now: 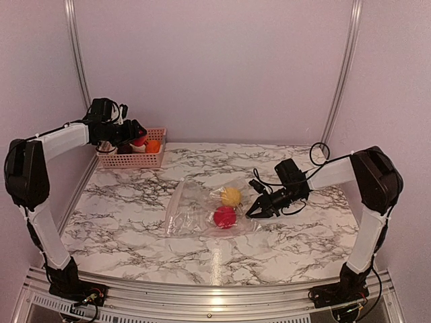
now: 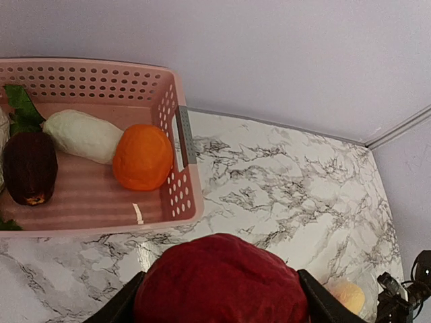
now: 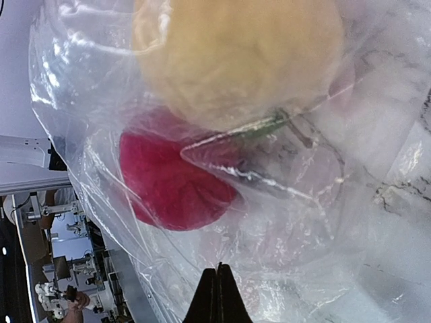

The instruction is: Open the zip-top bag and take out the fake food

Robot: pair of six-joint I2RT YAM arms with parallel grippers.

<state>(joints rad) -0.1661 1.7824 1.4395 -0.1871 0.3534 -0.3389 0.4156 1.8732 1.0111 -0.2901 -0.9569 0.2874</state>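
Partly done, by my reading. The basket (image 2: 101,70) at the far left corner of the counter (image 1: 135,222) holds a purple piece (image 2: 28,167), a white piece (image 2: 84,134) and an orange piece (image 2: 143,157). The left gripper (image 2: 219,306) is clamped on a dark red piece (image 2: 221,276) just by the basket's near rim, not yet let go. The bag (image 1: 192,215) lies flat mid-counter with two pieces inside, a yellow one (image 1: 231,196) and a bright red one (image 1: 224,217), close together. The right gripper (image 1: 259,207) sits at the bag's right edge, fingers pressed together, seemingly on a fold of its film. How far the zip is open I cannot tell. Left to do: drop the dark red piece, then take out those two. Room is good: bare counter lies all round the bag, the near edge is well apart, and the basket stands well off toward the far left corner
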